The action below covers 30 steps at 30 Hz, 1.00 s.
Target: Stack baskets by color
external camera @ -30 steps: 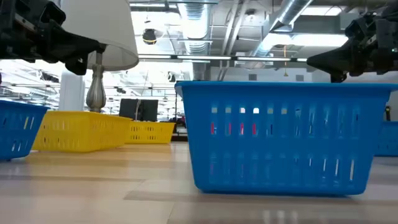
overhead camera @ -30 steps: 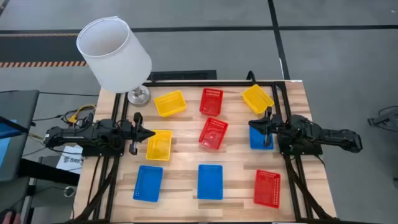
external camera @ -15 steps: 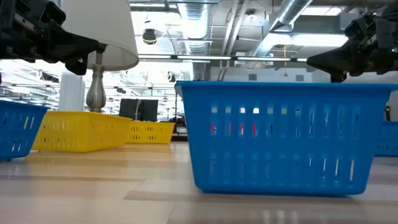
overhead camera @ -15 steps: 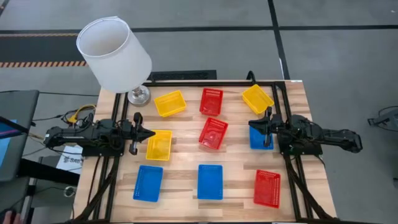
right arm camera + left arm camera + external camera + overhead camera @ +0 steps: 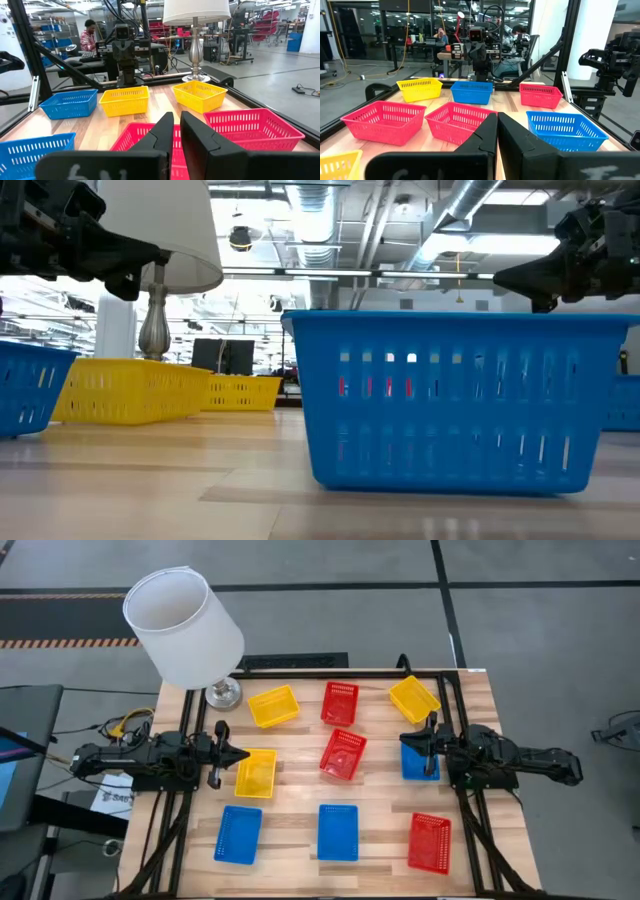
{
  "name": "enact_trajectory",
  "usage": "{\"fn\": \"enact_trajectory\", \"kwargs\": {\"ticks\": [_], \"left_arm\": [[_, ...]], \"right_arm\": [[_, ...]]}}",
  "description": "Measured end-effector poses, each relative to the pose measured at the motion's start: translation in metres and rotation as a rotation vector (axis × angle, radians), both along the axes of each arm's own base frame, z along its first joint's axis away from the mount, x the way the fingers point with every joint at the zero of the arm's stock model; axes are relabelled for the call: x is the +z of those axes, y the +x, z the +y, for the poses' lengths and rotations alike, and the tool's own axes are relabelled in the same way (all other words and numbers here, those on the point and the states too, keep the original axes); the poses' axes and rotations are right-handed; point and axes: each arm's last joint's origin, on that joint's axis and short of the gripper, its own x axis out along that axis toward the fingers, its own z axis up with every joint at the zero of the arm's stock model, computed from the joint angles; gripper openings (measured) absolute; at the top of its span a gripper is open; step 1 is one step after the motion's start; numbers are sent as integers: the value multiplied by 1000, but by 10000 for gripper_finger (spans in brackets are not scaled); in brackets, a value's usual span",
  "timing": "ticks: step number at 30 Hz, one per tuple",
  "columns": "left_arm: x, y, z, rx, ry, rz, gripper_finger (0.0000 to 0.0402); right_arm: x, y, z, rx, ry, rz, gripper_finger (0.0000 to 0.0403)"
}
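Several small mesh baskets lie singly, bottoms on the wooden table (image 5: 300, 802), none stacked. Three are yellow (image 5: 273, 706) (image 5: 413, 698) (image 5: 256, 772), three red (image 5: 339, 702) (image 5: 342, 754) (image 5: 429, 842), three blue (image 5: 238, 834) (image 5: 337, 832) (image 5: 418, 764). My left gripper (image 5: 245, 754) hovers shut at the table's left side, pointing level over the edge of the near yellow basket. My right gripper (image 5: 405, 743) hovers slightly open at the right side, above the right blue basket. Neither touches anything.
A lamp with a big white shade (image 5: 183, 628) and a metal foot (image 5: 223, 693) stands at the far left corner. Black frame rails (image 5: 330, 672) run along the far and side edges. People (image 5: 90, 36) sit in the room beyond.
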Motion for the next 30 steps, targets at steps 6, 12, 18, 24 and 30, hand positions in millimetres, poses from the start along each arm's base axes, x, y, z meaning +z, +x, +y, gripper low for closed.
{"fn": "enact_trajectory", "kwargs": {"ticks": [6,12,18,24,30], "left_arm": [[0,0,0,0,0,0,0],[0,0,0,0,0,0,0],[0,0,0,0,0,0,0],[0,0,0,0,0,0,0],[0,0,0,4,-53,0,0]], "right_arm": [[0,0,0,0,0,0,61],[0,0,0,0,0,0,61],[0,0,0,0,0,0,61],[0,0,0,-1,0,0,61],[1,0,0,1,25,-16,61]]}}
